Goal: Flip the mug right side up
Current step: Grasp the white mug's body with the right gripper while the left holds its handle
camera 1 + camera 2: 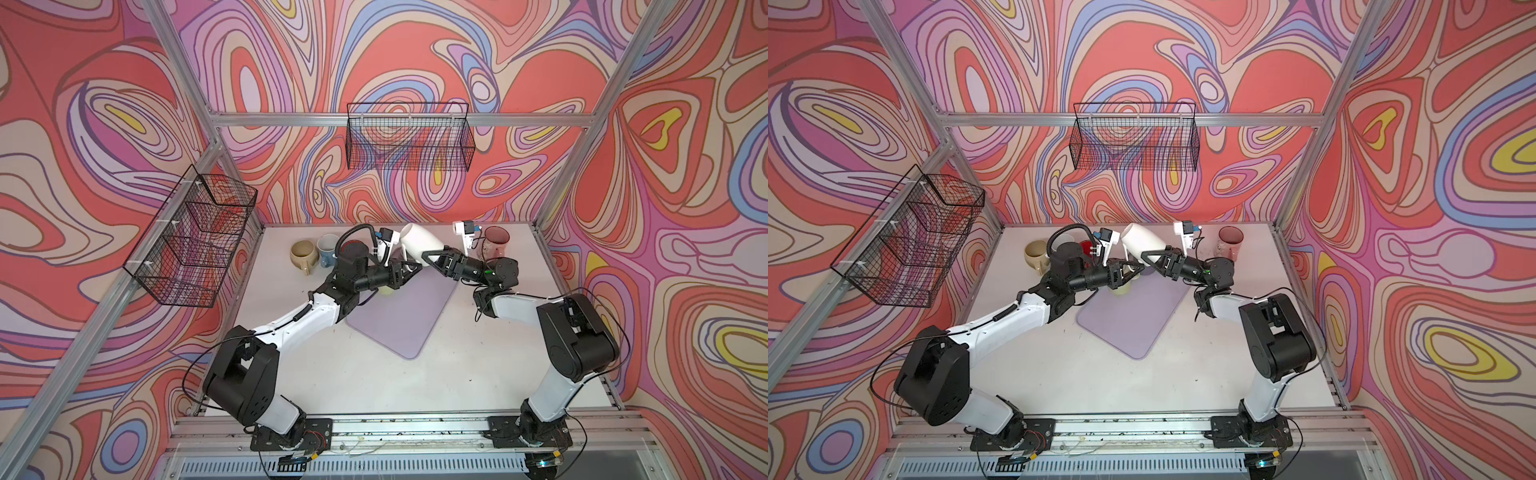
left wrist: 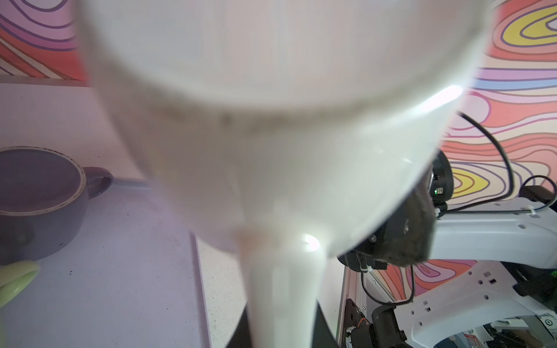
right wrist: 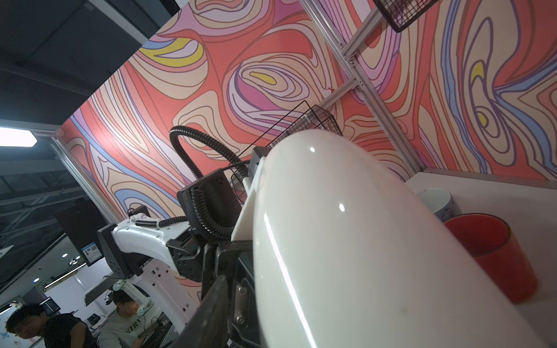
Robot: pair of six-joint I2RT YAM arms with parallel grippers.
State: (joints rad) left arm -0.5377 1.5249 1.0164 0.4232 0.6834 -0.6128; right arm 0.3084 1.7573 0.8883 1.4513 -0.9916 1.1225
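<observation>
Left tool (image 1: 409,267) pinches mug (image 1: 417,241) handle (mug tilted).

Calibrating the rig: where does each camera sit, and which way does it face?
Top views: high at the front, facing down toward the back wall; left arm and right arm show.
Left wrist: on the left arm, facing the white mug close; right arm beyond.
Right wrist: on the right arm, facing left past the mug; left arm beyond.
Shared: all show the mug.

Between left gripper (image 1: 411,268) and right gripper (image 1: 430,257): mug (image 1: 417,243), tilted, above mat (image 1: 399,320) rear edge.
</observation>
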